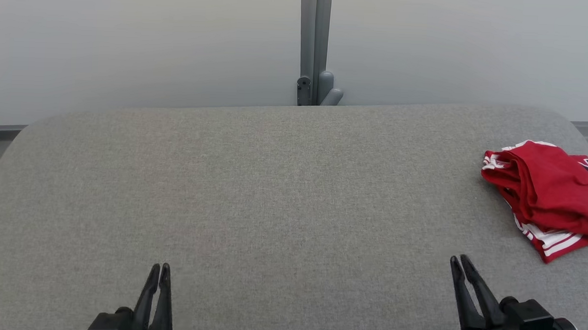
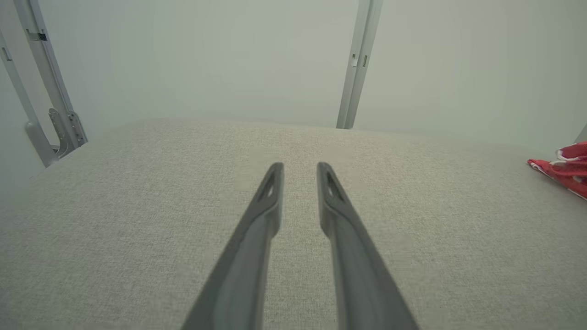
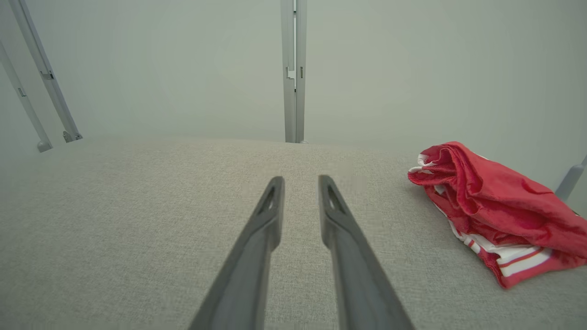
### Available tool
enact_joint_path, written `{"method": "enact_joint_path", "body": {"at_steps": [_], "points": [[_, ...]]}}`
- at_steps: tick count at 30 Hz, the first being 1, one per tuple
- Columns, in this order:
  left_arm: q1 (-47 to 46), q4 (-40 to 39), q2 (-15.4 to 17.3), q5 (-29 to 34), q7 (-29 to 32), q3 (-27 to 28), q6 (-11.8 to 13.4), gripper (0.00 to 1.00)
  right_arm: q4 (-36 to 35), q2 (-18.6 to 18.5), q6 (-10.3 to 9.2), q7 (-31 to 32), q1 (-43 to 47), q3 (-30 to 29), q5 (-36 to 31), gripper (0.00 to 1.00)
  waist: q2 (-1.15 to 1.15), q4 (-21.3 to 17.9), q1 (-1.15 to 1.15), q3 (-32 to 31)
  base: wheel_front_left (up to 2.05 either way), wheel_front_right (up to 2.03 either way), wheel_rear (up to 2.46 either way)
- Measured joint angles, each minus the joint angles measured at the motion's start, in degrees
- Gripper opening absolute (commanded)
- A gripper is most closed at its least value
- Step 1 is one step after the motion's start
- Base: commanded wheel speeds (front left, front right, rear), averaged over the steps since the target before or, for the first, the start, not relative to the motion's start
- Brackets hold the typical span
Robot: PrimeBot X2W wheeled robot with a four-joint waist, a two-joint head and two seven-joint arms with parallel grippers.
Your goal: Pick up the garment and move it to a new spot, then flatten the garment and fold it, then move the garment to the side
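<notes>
The garment [image 1: 546, 191] is a red piece with white stripes, lying folded in a compact stack at the far right of the grey fabric-covered table [image 1: 273, 184]. The right wrist view has the garment [image 3: 490, 201] ahead and to the right, and its edge [image 2: 566, 167] peeks in at the right of the left wrist view. My left gripper [image 1: 161, 267] [image 2: 300, 166] hovers low at the near left. My right gripper [image 1: 458, 258] [image 3: 301, 178] hovers at the near right, short of the garment. Each has a narrow gap between its fingers with nothing in it.
A grey metal post [image 1: 314, 47] stands behind the table's far edge against a pale wall. Slanted metal struts with a bracket [image 2: 59, 123] stand off the table's far left corner. The garment lies close to the table's right edge.
</notes>
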Motion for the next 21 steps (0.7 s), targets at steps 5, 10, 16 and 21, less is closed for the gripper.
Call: {"method": "enact_joint_path", "body": {"at_steps": [5,10,16,21], "points": [[0.25,2.14,-0.03,-1.38,0.45,-0.02,-0.01,0.0,2.08,0.27,0.0,0.34,0.67,0.09,1.43,0.0,0.0,-0.03,0.0,0.06,0.0,0.0,0.0],[-0.1,2.82,-0.02,-6.77,1.79,0.49,-0.47,0.0,2.77,0.16,0.0,1.38,0.37,-0.22,7.83,0.0,0.0,-0.12,0.0,0.26,0.0,0.0,0.0],[-1.35,3.72,0.02,-13.15,3.15,1.34,-1.03,0.0,3.61,-0.1,0.0,2.85,-1.03,-0.73,14.97,0.0,0.0,-0.22,0.0,0.48,0.0,0.0,0.0],[-2.65,4.22,0.1,-17.84,4.3,2.01,-1.47,0.0,4.32,-0.26,0.0,3.88,-2.07,-1.15,20.57,0.0,0.0,-0.3,0.0,0.67,0.0,0.0,0.0]]}}
